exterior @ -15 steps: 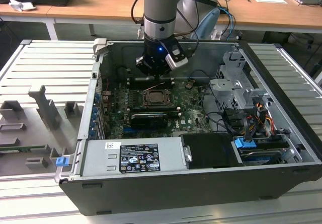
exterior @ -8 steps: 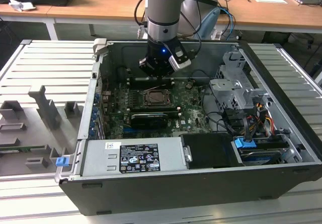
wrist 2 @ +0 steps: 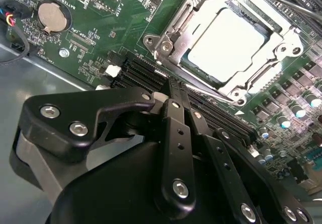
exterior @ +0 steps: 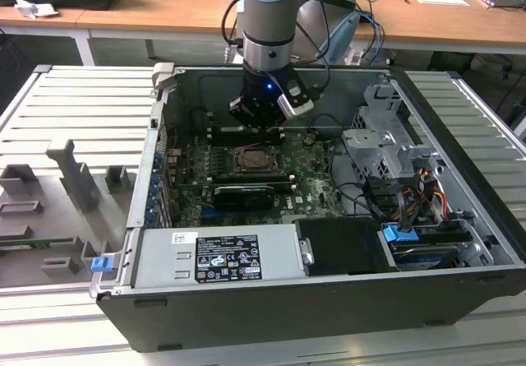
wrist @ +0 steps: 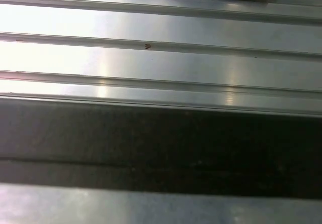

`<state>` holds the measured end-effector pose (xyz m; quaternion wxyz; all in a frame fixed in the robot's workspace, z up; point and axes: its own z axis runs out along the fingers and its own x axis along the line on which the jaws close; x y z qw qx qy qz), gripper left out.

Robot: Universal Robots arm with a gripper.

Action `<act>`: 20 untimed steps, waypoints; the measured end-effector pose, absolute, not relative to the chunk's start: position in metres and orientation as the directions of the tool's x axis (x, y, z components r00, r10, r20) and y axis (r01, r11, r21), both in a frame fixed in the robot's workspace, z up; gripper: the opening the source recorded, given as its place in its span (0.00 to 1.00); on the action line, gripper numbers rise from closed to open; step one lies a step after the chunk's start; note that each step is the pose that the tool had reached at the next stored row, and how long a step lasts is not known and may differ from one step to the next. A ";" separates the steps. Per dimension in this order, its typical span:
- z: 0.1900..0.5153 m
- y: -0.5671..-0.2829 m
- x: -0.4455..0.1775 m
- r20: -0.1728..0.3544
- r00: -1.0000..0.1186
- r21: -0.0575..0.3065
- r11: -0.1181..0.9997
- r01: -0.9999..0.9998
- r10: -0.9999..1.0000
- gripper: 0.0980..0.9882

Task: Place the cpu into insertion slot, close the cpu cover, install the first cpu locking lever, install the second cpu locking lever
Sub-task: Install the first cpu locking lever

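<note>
One robot gripper hangs inside the open computer case, just above the green motherboard; its fingers are shut. One cpu sits in the insertion slot, the cpu cover lying closed around it. A white label marks the power supply.

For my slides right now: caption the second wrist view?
Gripper poised beside the insertion slot, cpu seated under the cpu cover.

The cpu lies in the insertion slot, under the cpu cover.
</note>
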<state>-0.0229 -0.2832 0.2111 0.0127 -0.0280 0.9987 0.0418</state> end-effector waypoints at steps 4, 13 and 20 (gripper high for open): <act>0.209 -0.283 -0.022 -0.028 -0.998 0.083 0.995 -0.057 -0.055 0.01; 0.205 -0.283 -0.021 -0.027 -0.998 0.073 0.996 -0.057 -0.055 0.01; 0.202 -0.283 -0.021 -0.026 -0.998 0.048 0.997 -0.057 -0.056 0.01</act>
